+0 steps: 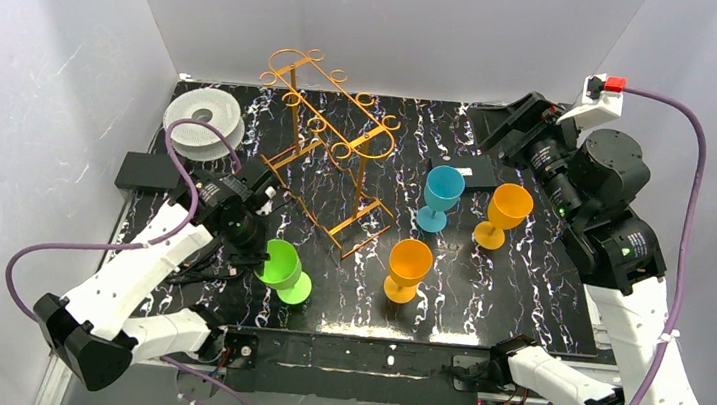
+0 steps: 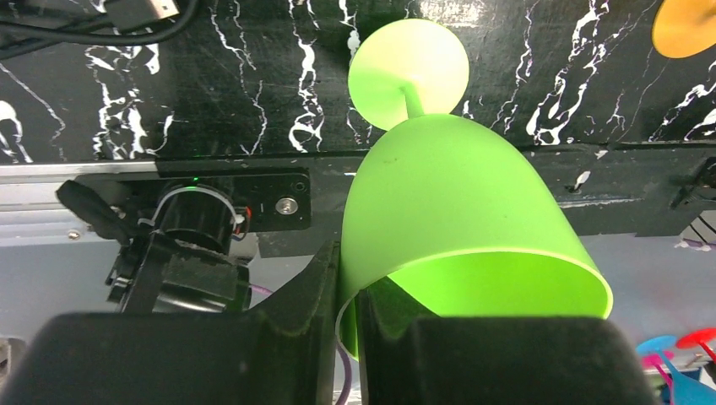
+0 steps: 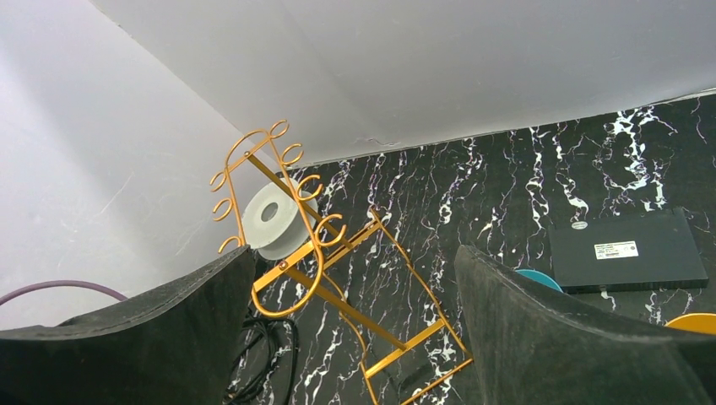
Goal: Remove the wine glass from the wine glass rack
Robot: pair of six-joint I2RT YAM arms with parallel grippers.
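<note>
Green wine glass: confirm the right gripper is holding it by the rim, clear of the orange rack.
Not the right one. The left gripper is holding the green wine glass by the rim, clear of the orange rack, as the left wrist view shows. The right gripper is open and empty.
</note>
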